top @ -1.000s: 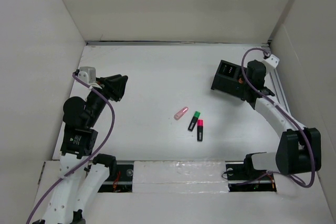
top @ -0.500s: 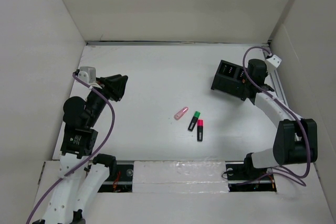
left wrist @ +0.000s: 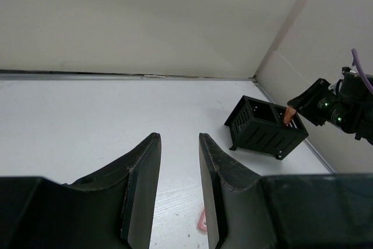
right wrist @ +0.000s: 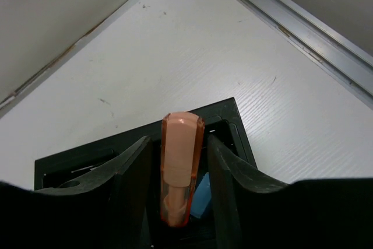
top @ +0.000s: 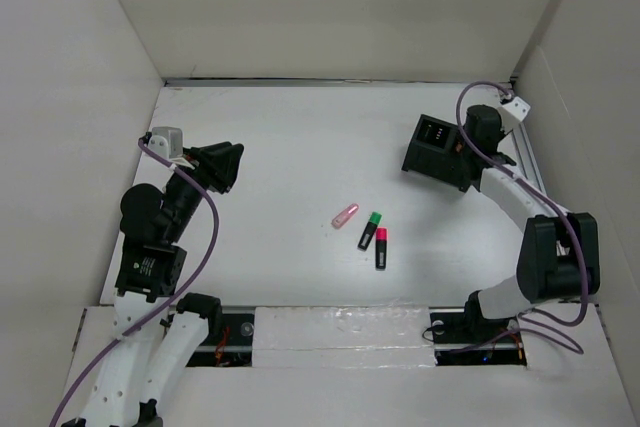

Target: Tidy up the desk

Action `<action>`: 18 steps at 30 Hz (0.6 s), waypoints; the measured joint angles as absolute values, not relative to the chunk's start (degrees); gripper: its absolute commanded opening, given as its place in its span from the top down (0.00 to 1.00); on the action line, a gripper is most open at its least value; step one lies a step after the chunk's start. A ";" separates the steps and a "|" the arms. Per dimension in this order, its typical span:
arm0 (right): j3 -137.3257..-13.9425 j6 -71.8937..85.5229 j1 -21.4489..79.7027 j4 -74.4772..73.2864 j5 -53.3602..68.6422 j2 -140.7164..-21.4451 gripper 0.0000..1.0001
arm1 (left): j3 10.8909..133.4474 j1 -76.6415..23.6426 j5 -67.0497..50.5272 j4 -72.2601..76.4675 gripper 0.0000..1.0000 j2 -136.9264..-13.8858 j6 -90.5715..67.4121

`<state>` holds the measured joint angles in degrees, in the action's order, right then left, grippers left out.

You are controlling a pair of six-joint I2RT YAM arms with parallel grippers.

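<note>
The desk (top: 300,147) is a white tabletop walled in white. A black organizer box (top: 433,152) stands at its far right; it also shows in the left wrist view (left wrist: 265,129). My right gripper (top: 464,152) is over the box, opening around an orange marker (right wrist: 182,164) set tip-down into a compartment of the box (right wrist: 87,158). A blue marker (right wrist: 201,196) sits inside. A pink marker (top: 345,215), a green-capped black marker (top: 369,231) and a pink-capped black marker (top: 381,247) lie mid-desk. My left gripper (top: 234,168) is open and empty, raised at the left.
A metal rail (top: 530,172) runs along the right wall beside the box. White walls close in the desk on the left, back and right. The pink marker peeks between my left fingers (left wrist: 203,221).
My right wrist has shifted only slightly over the organizer box with the orange marker in it. The left arm and the loose markers have not moved.
</note>
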<state>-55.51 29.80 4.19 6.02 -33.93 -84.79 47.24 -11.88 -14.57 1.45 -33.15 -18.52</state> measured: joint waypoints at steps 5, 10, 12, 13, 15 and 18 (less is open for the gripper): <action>-55.51 29.82 5.58 5.91 -34.15 -84.71 0.37 | 47.24 -11.88 -14.59 1.45 0.71 -33.15 -18.52; -54.19 29.74 9.41 4.97 -34.02 -80.60 0.78 | 47.24 -11.90 -14.59 1.45 0.71 -33.17 -18.52; -51.40 30.33 12.60 5.10 -32.93 -76.36 1.00 | 47.24 -11.88 -14.63 1.45 0.71 -33.17 -18.52; -49.76 31.00 14.48 5.17 -31.70 -74.11 1.00 | 47.24 -11.88 -14.70 1.45 0.71 -33.17 -18.52; -46.00 32.03 18.72 6.00 -28.53 -70.15 1.00 | 47.24 -11.88 -14.85 1.48 0.72 -33.21 -18.52; -41.12 32.71 26.92 4.99 -25.50 -67.37 0.96 | 47.24 -11.88 -15.03 1.45 0.75 -33.30 -18.55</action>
